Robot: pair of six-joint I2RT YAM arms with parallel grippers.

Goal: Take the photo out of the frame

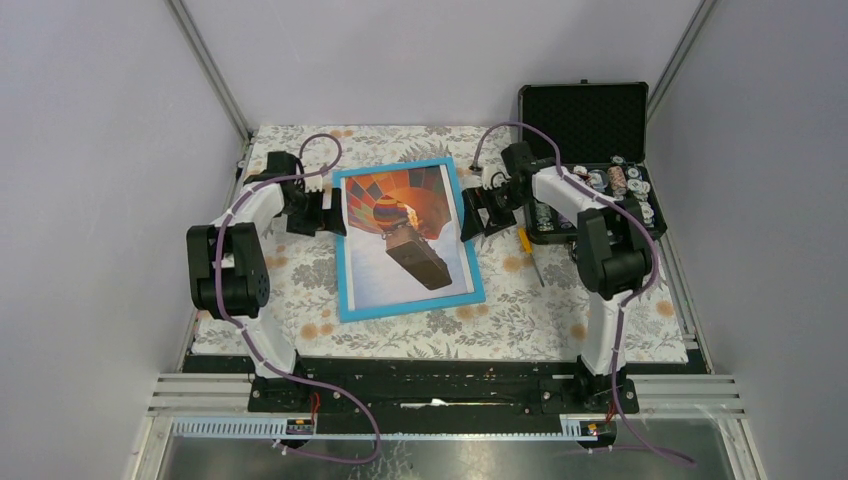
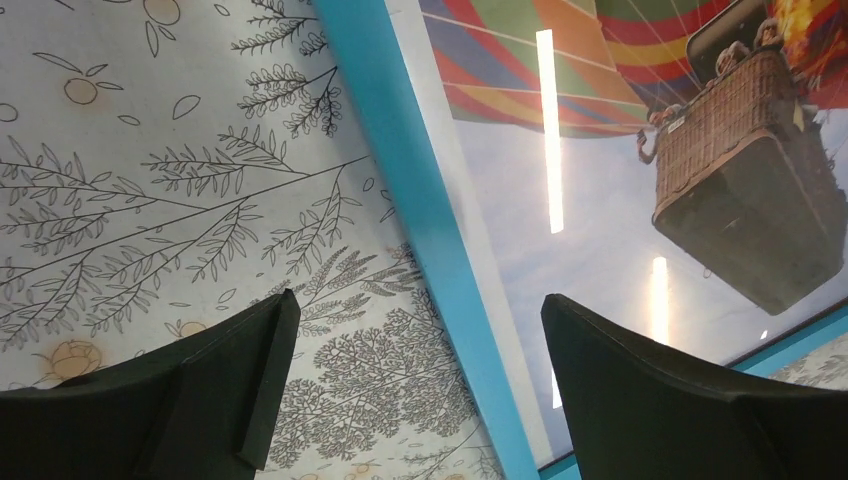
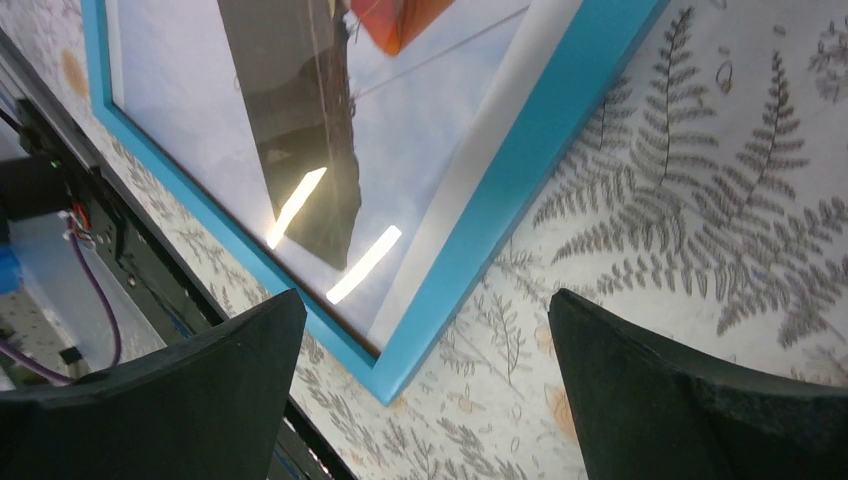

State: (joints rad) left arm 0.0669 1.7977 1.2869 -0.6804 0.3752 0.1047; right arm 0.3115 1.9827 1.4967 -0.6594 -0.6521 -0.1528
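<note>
The frame [image 1: 412, 307], with its light-blue border, lies face up on the floral cloth in the middle of the table. The photo [image 1: 400, 240] of the orange hot-air balloon sits inside it under glass. My left gripper [image 1: 335, 212] is open over the frame's left edge near the far corner; in the left wrist view [image 2: 418, 305] the blue border [image 2: 430, 230] runs between its fingers, with the photo [image 2: 600, 200] on the right. My right gripper [image 1: 470, 215] is open at the frame's right edge; in the right wrist view [image 3: 425, 300] the frame's corner [image 3: 520, 170] and the photo [image 3: 300, 120] lie below it.
An open black case [image 1: 585, 120] with several small items stands at the back right. A yellow-handled tool [image 1: 527, 245] lies on the cloth [image 1: 560, 310] right of the frame. Grey walls close in on both sides.
</note>
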